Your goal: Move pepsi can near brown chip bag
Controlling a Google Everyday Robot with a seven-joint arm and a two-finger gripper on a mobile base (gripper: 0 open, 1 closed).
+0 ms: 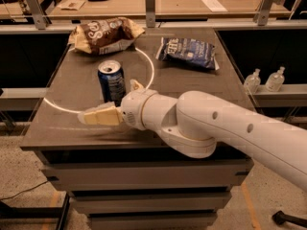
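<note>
Clearly the carrying is not yet done: the pepsi can [111, 82], a smooth blue metal cylinder with a silver top, stands upright, apart from the crinkled brown chip bag [103, 35] at its 12 o'clock. The tan gripper [98, 115] is just beside the can, at its 6 o'clock. It is open.

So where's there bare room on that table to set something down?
Bare tabletop lies between the brown chip bag and the pepsi can, and between that bag and the blue bag. Crowded: the front, where the gripper sits close before the can.
</note>
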